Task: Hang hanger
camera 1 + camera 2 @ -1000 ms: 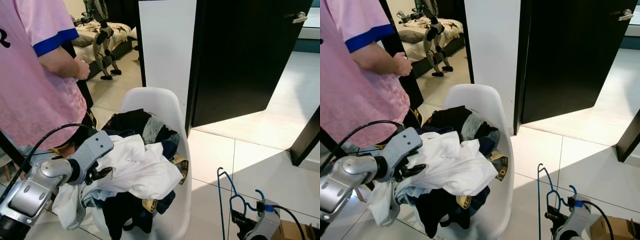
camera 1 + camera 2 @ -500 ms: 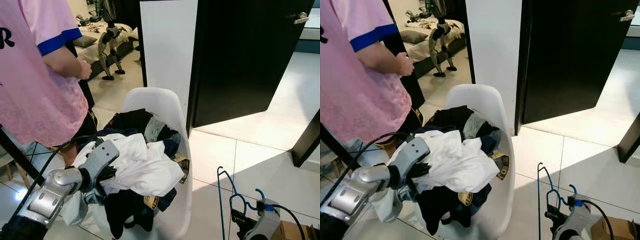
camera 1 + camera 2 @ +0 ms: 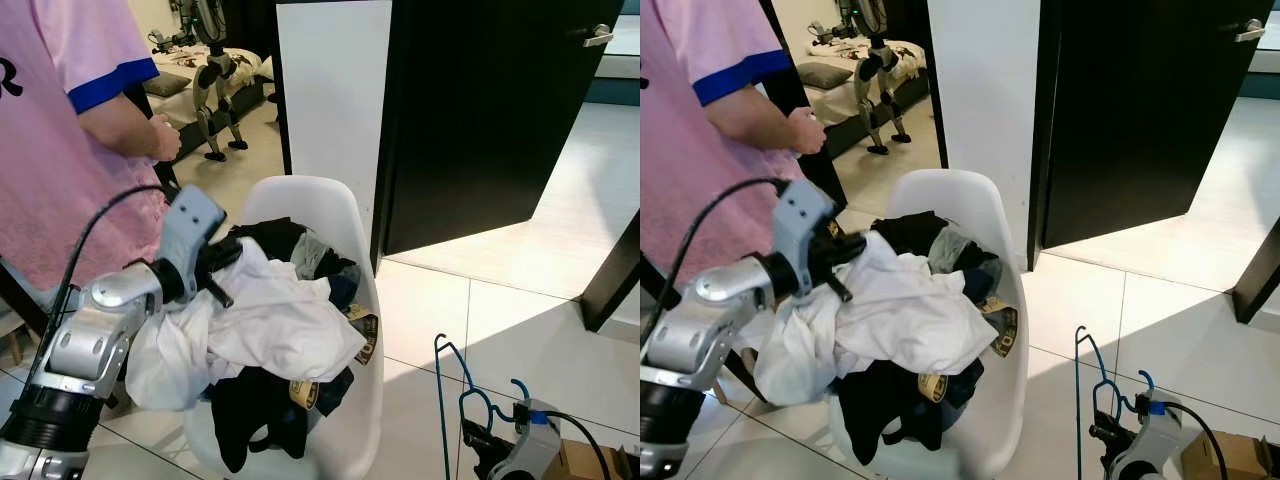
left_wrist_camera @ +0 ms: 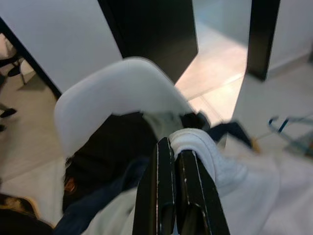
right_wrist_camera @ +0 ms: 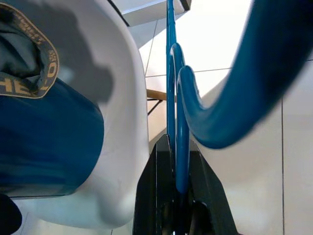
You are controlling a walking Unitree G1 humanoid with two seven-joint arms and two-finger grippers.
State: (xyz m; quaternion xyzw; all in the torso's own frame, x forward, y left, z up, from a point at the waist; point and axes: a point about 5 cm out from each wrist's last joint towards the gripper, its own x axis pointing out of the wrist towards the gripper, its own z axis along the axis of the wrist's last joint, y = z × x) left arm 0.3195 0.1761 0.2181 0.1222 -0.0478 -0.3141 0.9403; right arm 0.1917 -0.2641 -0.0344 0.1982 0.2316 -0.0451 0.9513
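Observation:
A white garment [image 3: 265, 325] lies on top of a heap of clothes in a white shell chair [image 3: 320, 205]. My left gripper [image 3: 222, 272] is shut on a fold of that garment and holds it lifted above the heap; the left wrist view shows the fingers [image 4: 168, 196] pinching the white cloth [image 4: 205, 152]. Low at the right, my right gripper [image 3: 490, 455] is shut on a blue wire hanger [image 3: 450, 385], which stands upright over the floor. In the right wrist view the blue hanger [image 5: 178, 122] runs between the fingers [image 5: 151, 196].
A person in a pink shirt [image 3: 60, 150] stands close at the left of the chair. Behind the chair are a white wall panel [image 3: 330, 90] and a dark open door [image 3: 480, 110]. Tiled floor [image 3: 500, 310] lies to the right. A cardboard box [image 3: 590, 462] sits at the bottom right.
My left gripper has risen and moved toward the chair's back, pulling the white garment up with it. The right arm and hanger have stayed put.

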